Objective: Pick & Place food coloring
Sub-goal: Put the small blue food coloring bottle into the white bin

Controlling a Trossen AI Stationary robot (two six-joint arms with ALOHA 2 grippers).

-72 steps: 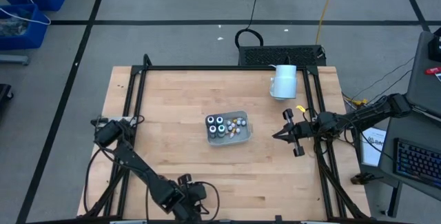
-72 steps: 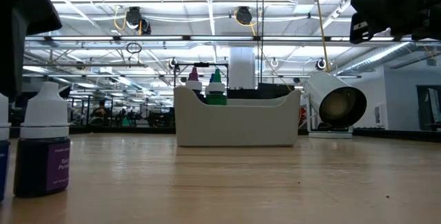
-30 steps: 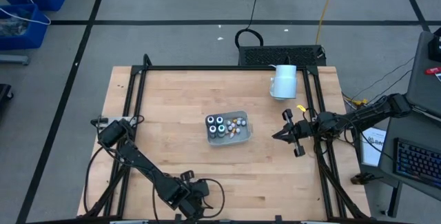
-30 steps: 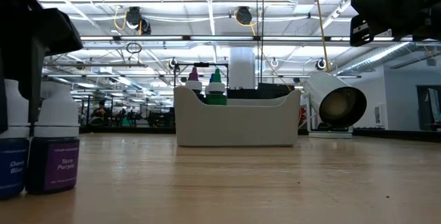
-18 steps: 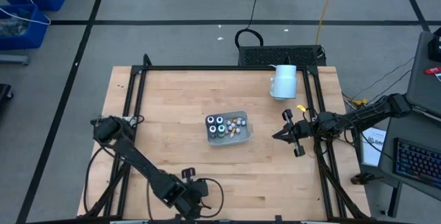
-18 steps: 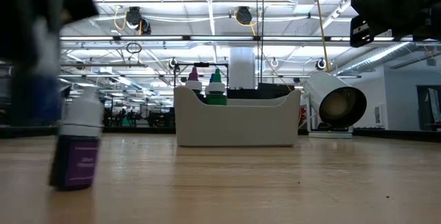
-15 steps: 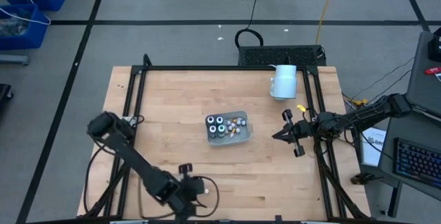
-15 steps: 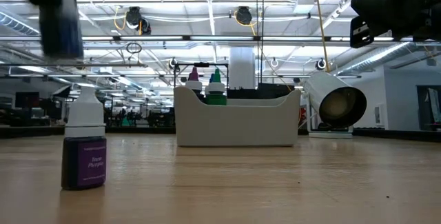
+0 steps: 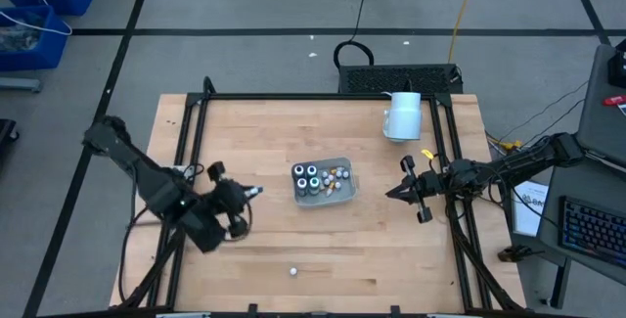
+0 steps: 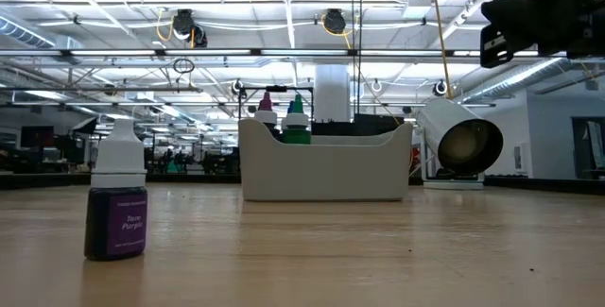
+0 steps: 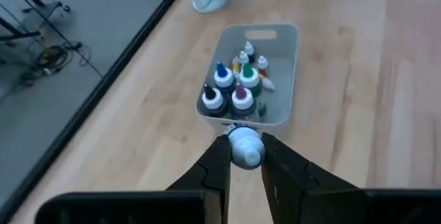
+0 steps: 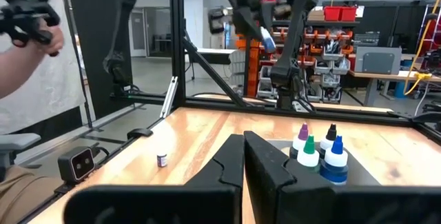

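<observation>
A pale grey tray (image 9: pixel 341 190) in the middle of the table holds several food coloring bottles (image 11: pixel 231 89). My left gripper (image 9: pixel 248 194) hovers above the table to the tray's left, pointing at it, shut on one small bottle with a white cap (image 11: pixel 244 145). A purple-labelled bottle (image 9: pixel 292 271) stands upright on its base near the front edge, also seen in the low view (image 10: pixel 116 203). My right gripper (image 9: pixel 395 193) waits to the right of the tray, shut and holding nothing. My left gripper pinches the small bottle between its two fingers (image 11: pixel 216 163), which stand on either side of it at the white cap (image 11: pixel 246 138). The blue body end sticks out past the fingertips toward the tray. The bottle is lifted clear of the table and tilted; its body shows past the fingers.
A large white cylinder (image 9: pixel 402 114) lies on its side at the far right of the table. A black frame (image 9: pixel 192 132) runs along the table's left, far and right sides. A person's arm (image 12: pixel 27 24) shows beyond the table in the right wrist view.
My left gripper has risen from the table's near edge with the blue-labelled bottle and has gone toward the far edge, swinging round toward the tray. The bottle is lifted clear. The purple bottle beside it slid a little sideways and stands upright where it stopped.
</observation>
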